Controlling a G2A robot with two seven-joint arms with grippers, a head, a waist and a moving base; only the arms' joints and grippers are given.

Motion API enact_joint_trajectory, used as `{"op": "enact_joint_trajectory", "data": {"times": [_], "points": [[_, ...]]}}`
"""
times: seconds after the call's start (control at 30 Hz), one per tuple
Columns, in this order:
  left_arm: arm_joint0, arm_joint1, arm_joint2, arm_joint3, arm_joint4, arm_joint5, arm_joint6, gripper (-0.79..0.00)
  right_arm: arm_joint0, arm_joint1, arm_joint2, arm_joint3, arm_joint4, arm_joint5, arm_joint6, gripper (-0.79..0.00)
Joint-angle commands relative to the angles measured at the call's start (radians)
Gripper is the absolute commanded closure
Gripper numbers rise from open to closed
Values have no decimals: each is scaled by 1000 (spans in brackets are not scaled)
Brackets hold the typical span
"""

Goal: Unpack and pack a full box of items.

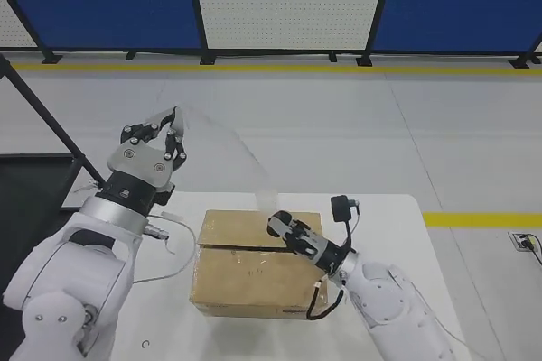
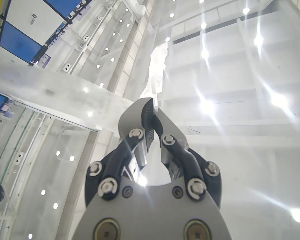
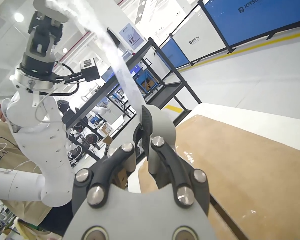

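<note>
A brown cardboard box (image 1: 253,271) lies on the white table (image 1: 393,221), its top flaps closed (image 3: 240,156). A long strip of clear tape (image 1: 239,149) arcs through the air from the box's far edge up to the left. My left gripper (image 1: 169,126) is raised above the table's far left corner and is shut on the strip's upper end (image 2: 158,68). My right gripper (image 1: 278,224) sits over the box's far top edge, shut on the strip's lower end (image 3: 110,48). In the right wrist view the jaws (image 3: 143,116) pinch the tape just above the cardboard.
A black metal frame (image 1: 36,117) stands off the table's left side. Blue and white partition panels (image 1: 289,23) line the back, with a yellow floor line (image 1: 488,219) to the right. A thin white cable (image 1: 176,248) lies on the table left of the box.
</note>
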Motion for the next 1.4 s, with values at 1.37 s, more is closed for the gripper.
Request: {"op": "enact_joint_trajectory", "data": {"times": [1.37], "points": [[190, 12, -195, 30, -523, -92, 322, 0, 154, 107, 148, -126, 248, 565, 904, 0]]}}
